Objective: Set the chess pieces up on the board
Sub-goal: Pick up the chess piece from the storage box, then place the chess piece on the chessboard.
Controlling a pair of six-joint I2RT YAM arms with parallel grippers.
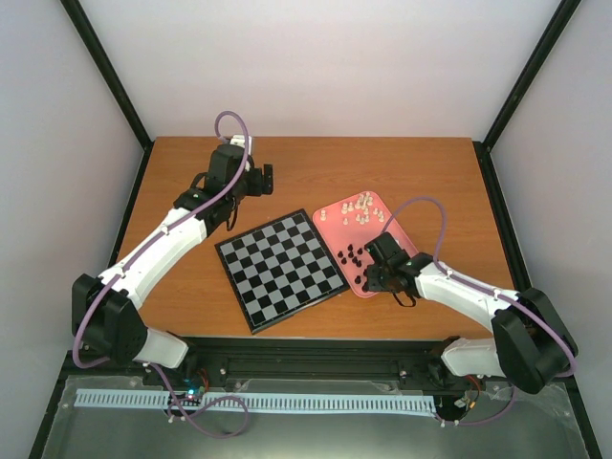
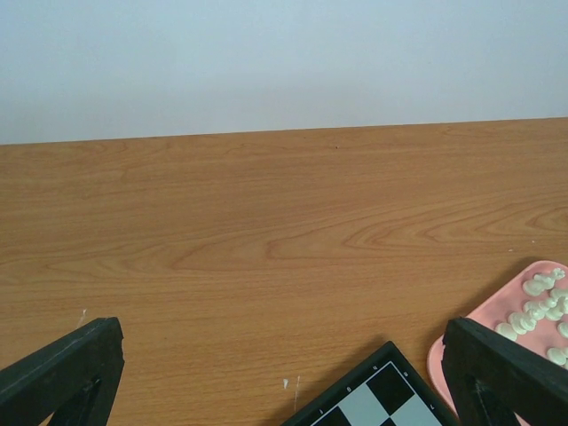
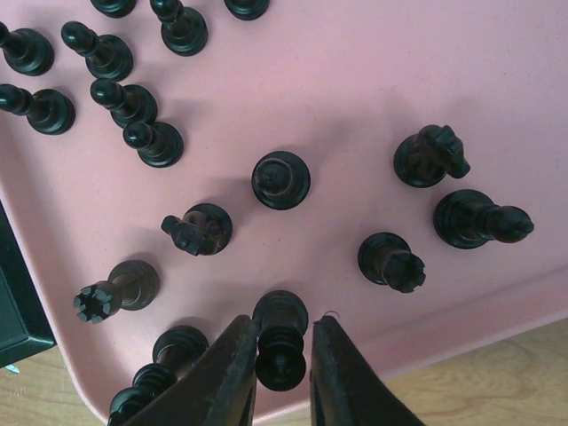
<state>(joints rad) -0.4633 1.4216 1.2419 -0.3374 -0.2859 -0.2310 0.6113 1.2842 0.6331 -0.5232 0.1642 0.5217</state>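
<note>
Jaws of R gripper (image 3: 284,325) narrow, clamped on black chess piece (image 3: 281,357) on pink tray (image 3: 373,80). L gripper (image 2: 284,325) jaws wide.

The wooden table (image 1: 421,172) carries a black-and-grey chessboard (image 1: 280,269), lying flat and turned at an angle. A pink tray (image 1: 330,231) lies just beside the board's right edge; whether the two touch is unclear.
</note>
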